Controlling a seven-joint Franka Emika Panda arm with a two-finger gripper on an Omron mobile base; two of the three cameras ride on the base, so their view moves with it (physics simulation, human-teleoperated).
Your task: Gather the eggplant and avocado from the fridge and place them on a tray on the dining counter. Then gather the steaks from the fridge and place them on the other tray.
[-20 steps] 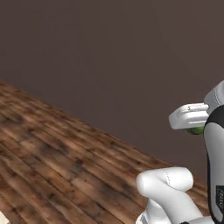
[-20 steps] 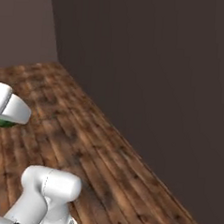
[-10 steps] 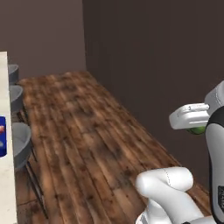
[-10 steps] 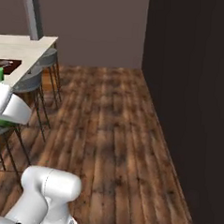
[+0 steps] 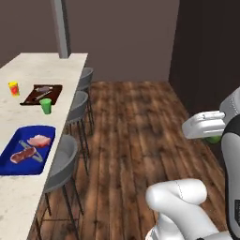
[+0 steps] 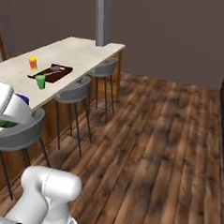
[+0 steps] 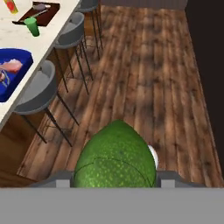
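Note:
My gripper (image 7: 116, 177) is shut on the avocado (image 7: 116, 155), a bumpy green fruit low in the hand view. The hand (image 5: 204, 124) hangs over the wooden floor, a green edge of avocado (image 5: 214, 139) below it. Left of it runs the dining counter (image 5: 42, 65). On the counter lies the brown tray (image 5: 51, 96) with a grey-purple thing, seemingly the eggplant (image 5: 43, 88). Nearer stands the blue tray (image 5: 14, 166) holding a pale pink steak (image 5: 39, 140) and a darker steak (image 5: 22, 156). The fridge is out of view.
A green cup (image 5: 45, 106) and a yellow cup (image 5: 14, 87) stand by the brown tray. Three grey stools (image 5: 61, 164) line the counter's side. A grey column (image 5: 61, 26) rises at its far end. A dark wall (image 5: 211, 47) closes the right; wooden floor lies between.
The whole picture has swung: the base turned, bringing the dining counter, trays and stools into view. The gripper keeps its hold on the avocado.

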